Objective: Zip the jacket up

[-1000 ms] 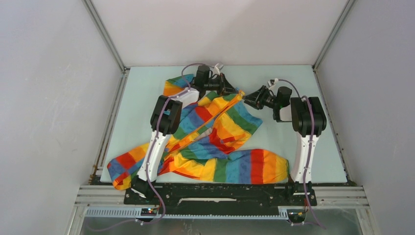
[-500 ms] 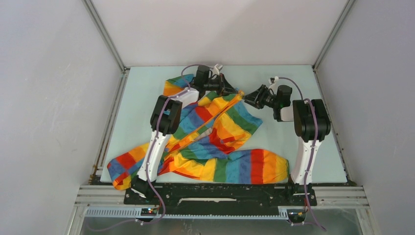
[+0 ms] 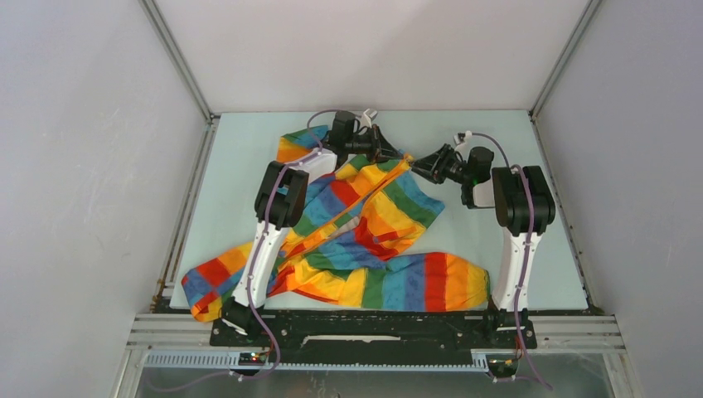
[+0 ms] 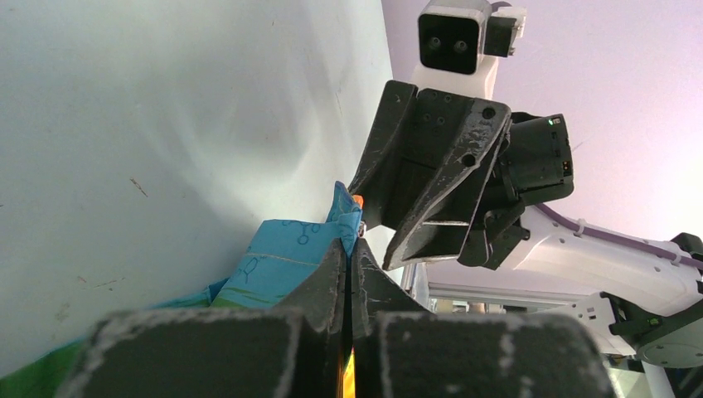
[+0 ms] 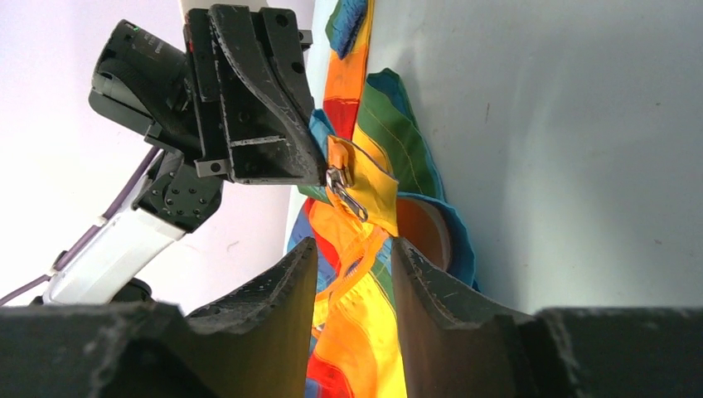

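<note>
The rainbow-striped jacket (image 3: 365, 224) lies crumpled across the table, sleeves spread to the front left and front right. My left gripper (image 3: 401, 155) is shut on the jacket's far corner at the orange zipper strip (image 3: 344, 217); in the left wrist view (image 4: 348, 249) blue fabric (image 4: 286, 253) sticks out between its closed fingers. My right gripper (image 3: 417, 168) is open, just right of that corner. In the right wrist view (image 5: 352, 249) its fingers stand apart, with the metal zipper pull (image 5: 341, 189) hanging beyond their tips beside the left gripper's fingers (image 5: 265, 99).
The light table (image 3: 497, 141) is bounded by white walls and metal rails at left, right and back. The arm bases (image 3: 373, 327) sit at the near edge.
The right arm shifted slightly right, then back; its gripper has edged a little closer to the jacket corner. The left gripper and the jacket have not moved.
</note>
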`<move>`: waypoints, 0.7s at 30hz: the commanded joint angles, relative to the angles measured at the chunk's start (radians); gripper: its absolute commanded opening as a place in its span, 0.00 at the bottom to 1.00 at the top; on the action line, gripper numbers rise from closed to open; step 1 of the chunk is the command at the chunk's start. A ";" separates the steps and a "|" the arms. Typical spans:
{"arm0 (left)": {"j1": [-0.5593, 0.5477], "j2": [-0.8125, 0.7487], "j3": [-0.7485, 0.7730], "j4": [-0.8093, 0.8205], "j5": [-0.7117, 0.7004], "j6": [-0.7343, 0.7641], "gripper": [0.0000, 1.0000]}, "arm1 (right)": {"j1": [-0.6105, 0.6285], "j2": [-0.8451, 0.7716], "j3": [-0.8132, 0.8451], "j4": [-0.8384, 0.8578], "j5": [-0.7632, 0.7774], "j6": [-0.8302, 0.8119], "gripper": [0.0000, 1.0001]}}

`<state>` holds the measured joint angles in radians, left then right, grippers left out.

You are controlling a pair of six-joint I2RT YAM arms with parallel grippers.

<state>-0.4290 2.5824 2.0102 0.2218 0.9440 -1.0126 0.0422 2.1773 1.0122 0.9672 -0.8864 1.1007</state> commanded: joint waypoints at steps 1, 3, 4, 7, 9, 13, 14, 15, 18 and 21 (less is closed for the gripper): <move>-0.001 -0.029 -0.013 0.016 -0.001 0.011 0.00 | 0.008 0.018 0.061 0.058 -0.015 0.016 0.40; -0.001 -0.030 -0.013 0.018 -0.001 0.010 0.00 | 0.011 0.017 0.064 0.054 -0.013 0.012 0.37; -0.001 -0.030 -0.012 0.019 -0.001 0.009 0.00 | 0.012 0.018 0.064 0.052 -0.013 0.009 0.36; -0.002 -0.030 -0.012 0.020 -0.001 0.010 0.00 | 0.011 0.021 0.068 0.050 -0.014 0.013 0.33; -0.002 -0.030 -0.010 0.021 0.002 0.009 0.00 | 0.011 0.026 0.073 0.049 -0.016 0.013 0.32; -0.004 -0.029 -0.011 0.021 0.004 0.009 0.00 | 0.012 0.027 0.076 0.051 -0.017 0.017 0.34; -0.004 -0.028 -0.009 0.022 0.004 0.009 0.00 | 0.012 0.029 0.078 0.051 -0.016 0.018 0.34; -0.004 -0.027 -0.010 0.022 0.004 0.009 0.00 | 0.013 0.029 0.078 0.052 -0.017 0.019 0.34; -0.005 -0.028 -0.008 0.023 0.005 0.009 0.00 | 0.013 0.033 0.081 0.055 -0.017 0.022 0.36; -0.006 -0.025 -0.008 0.023 0.003 0.007 0.00 | 0.014 0.036 0.089 0.068 -0.024 0.034 0.35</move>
<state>-0.4294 2.5824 2.0102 0.2222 0.9436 -1.0130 0.0502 2.2002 1.0588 0.9760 -0.8944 1.1194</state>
